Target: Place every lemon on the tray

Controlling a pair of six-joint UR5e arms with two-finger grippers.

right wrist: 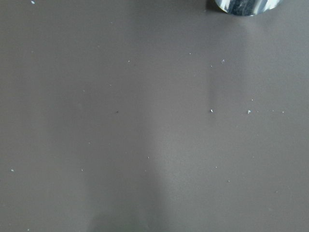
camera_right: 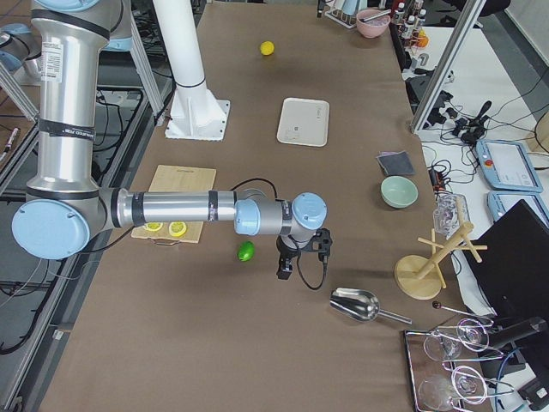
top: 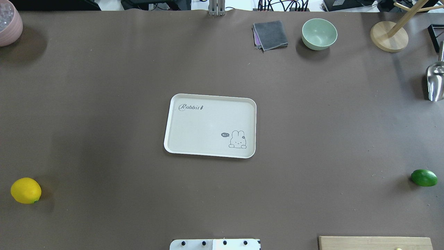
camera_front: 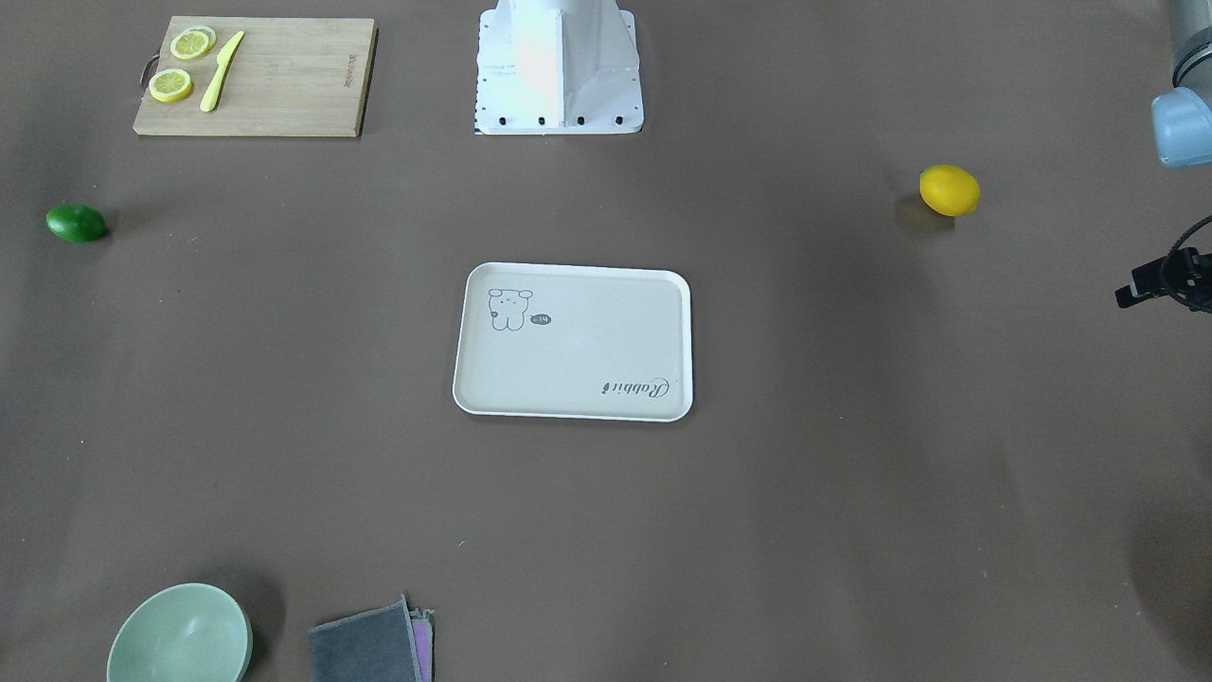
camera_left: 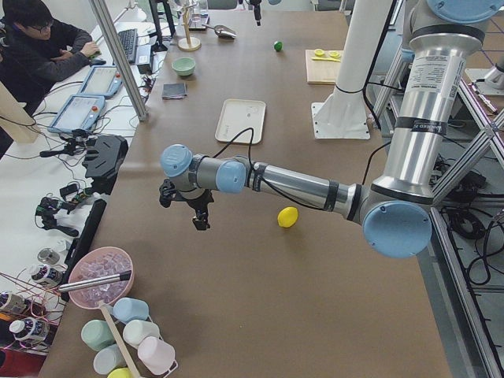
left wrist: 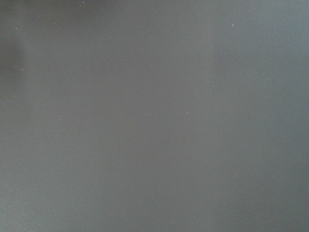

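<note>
Yellow lemon: you find it near-left on the table, well apart from the tray.
Green lemon: near-right on the table, well apart from the tray.
Tray: flat at mid-table, between the two lemons.
Left hand: hangs over the table, left of and beyond the yellow lemon; spread or pressed together, you cannot tell.
Right hand: hangs just beyond the green lemon; its state you cannot tell either.

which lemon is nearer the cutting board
The dark green lemon, on the robot's right side of the table, the same side as the cutting board. The yellow lemon lies at the opposite end, beyond the tray.
</note>
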